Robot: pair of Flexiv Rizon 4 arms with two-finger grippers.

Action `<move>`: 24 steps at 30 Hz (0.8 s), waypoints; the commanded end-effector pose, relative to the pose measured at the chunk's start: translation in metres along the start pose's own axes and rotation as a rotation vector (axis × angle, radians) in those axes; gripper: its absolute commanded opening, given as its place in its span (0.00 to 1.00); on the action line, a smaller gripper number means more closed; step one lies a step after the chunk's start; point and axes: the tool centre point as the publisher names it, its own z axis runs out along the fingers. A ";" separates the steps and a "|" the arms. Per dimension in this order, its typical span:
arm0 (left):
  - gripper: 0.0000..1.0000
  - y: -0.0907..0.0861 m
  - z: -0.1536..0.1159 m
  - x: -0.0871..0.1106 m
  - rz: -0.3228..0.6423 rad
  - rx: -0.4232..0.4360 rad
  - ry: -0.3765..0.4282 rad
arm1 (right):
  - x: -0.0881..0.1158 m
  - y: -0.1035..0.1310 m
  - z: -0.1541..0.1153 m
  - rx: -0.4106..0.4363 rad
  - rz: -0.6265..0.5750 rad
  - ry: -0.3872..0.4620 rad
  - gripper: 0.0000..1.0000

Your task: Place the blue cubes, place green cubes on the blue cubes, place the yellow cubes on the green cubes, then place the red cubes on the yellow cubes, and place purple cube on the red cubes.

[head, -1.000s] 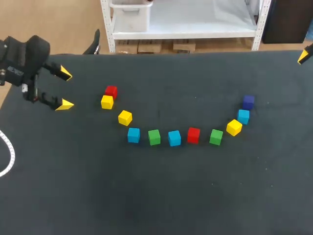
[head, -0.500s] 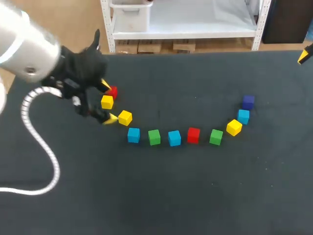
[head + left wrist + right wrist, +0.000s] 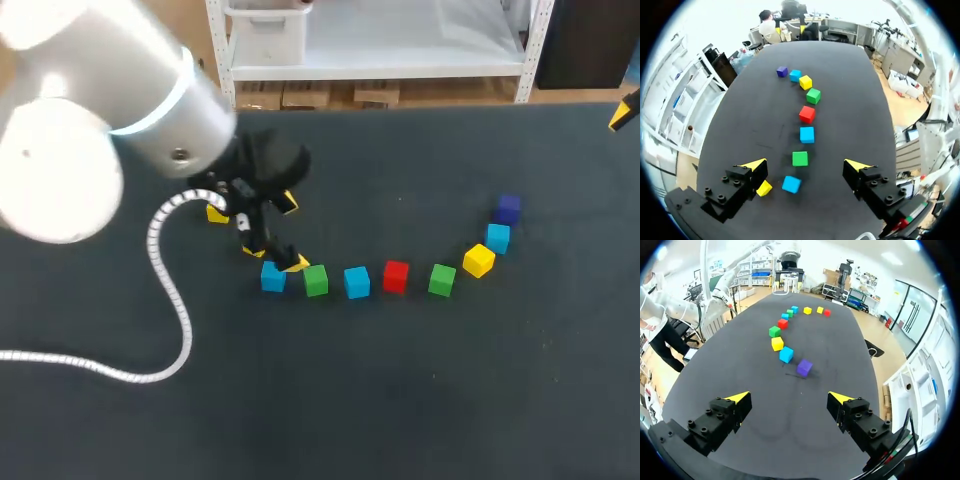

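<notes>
My left arm [image 3: 120, 130] comes in from the left and hides part of the row's left end on the dark table [image 3: 420, 400]. One yellow cube [image 3: 216, 213] peeks out from under it. My left gripper [image 3: 292, 234] hangs above that end of the row, jaws spread wide and holding nothing. In the left wrist view a second yellow cube [image 3: 764, 188] lies just beside one finger. The leftmost blue cube [image 3: 791, 184] and the first green cube [image 3: 800, 158] lie on the table below the gap between the fingers.

Going right, the cubes run in a shallow arc, each near the next but apart: the middle blue cube [image 3: 357, 283], the red cube [image 3: 396, 276], the second green cube [image 3: 442, 280], then the right yellow cube [image 3: 478, 260]. The right blue cube [image 3: 498, 238] comes next and the purple cube [image 3: 508, 209] ends the arc.

My right gripper [image 3: 789, 397] is off at the far right edge, well away from the cubes, with its jaws wide apart and empty. The purple cube is the nearest one ahead of it.
</notes>
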 end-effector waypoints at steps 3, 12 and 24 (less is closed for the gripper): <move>1.00 0.006 0.051 -0.009 -0.003 0.028 0.168 | 0.000 0.000 0.000 0.001 -0.001 0.000 1.00; 1.00 0.004 0.088 -0.009 0.079 0.041 0.249 | 0.000 0.000 0.000 0.001 -0.001 0.000 1.00; 1.00 0.004 0.104 -0.009 0.054 0.062 0.238 | 0.000 0.000 0.000 0.001 -0.001 0.000 1.00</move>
